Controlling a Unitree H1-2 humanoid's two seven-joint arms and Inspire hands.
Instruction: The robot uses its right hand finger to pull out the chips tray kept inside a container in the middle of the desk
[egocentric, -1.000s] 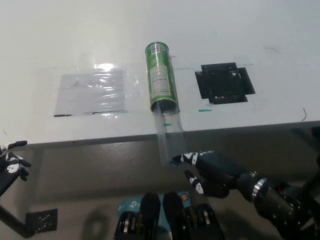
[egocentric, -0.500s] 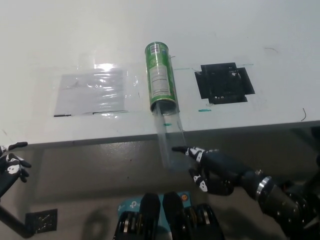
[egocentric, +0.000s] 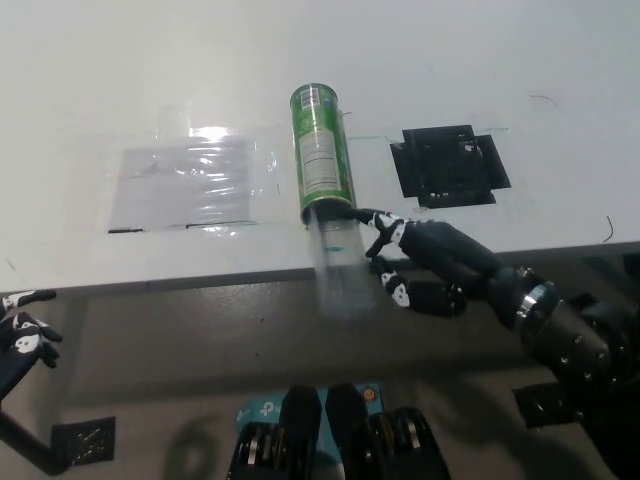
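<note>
Nearest, at the lower left edge, the black left hand (egocentric: 22, 335) rests below the desk's front edge, fingers spread and holding nothing. Right of centre, the black right hand (egocentric: 425, 268) reaches in with one finger extended, its tip touching the clear chips tray (egocentric: 338, 265) near the can's mouth; it grips nothing. The tray overhangs the white desk (egocentric: 520, 60) edge, protruding from the green container (egocentric: 322, 155) lying on its side mid-desk

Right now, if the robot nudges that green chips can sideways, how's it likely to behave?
The green can lies on its side on the desk, so it would probably roll. The clear tray sticking out past the desk edge may tip it forward. The right hand reaches beside its mouth.
</note>
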